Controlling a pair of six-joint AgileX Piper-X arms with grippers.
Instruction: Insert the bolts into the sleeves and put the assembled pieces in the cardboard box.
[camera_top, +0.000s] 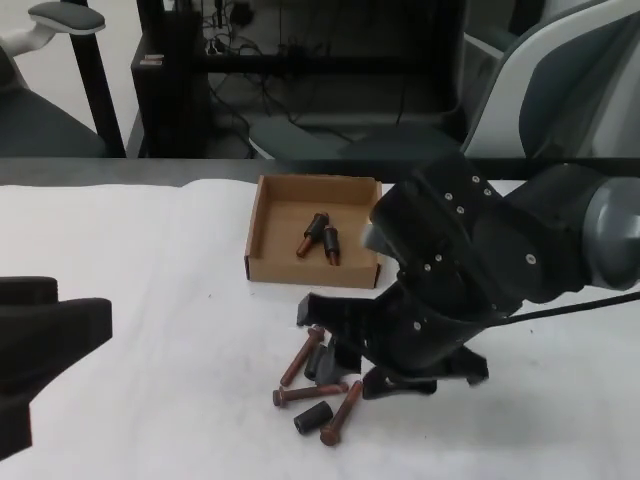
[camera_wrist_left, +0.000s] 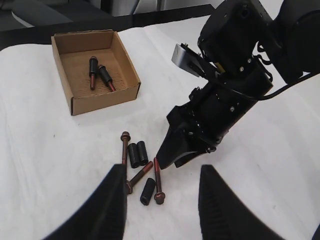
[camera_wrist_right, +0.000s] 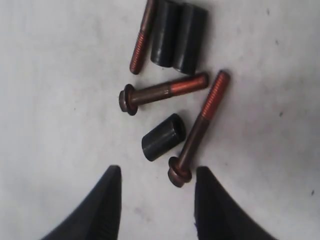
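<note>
1. Three loose bolts and three loose sleeves are lying scattered on the white cloth (camera_top: 150, 250), near the cardboard box (camera_top: 312, 270) on its side facing the arms.
2. The bolts are showing a copper colour, with flanged heads and threaded ends; the sleeves are showing as short black tubes.
3. The first bolt (camera_wrist_right: 142, 37) is lying right against a pair of sleeves (camera_wrist_right: 177, 35) that are touching side by side.
4. The second bolt (camera_wrist_right: 165, 92) is lying crosswise just beside that pair, and the third bolt (camera_wrist_right: 200, 127) is lying with its threaded end near the second bolt's tip.
5. The single sleeve (camera_wrist_right: 162, 136) is lying between the second and third bolts.
6. Two assembled pieces (camera_wrist_left: 100, 72), each a black sleeve on a copper bolt, are lying side by side inside the box.
7. The right gripper (camera_wrist_right: 156, 175) is being held low over the pile, pointing down; its fingers are spread apart and nothing is being gripped. The third bolt's head is lying just beside one fingertip.
8. The left gripper (camera_wrist_left: 162, 170) is being held well apart from the pile and aimed toward it, fingers wide, nothing between them.
9. In the high view, part of the cloth beside the pile is being hidden by the right arm (camera_top: 480, 260).
10. A dark stand (camera_top: 165, 80) is standing behind the bench.
</note>
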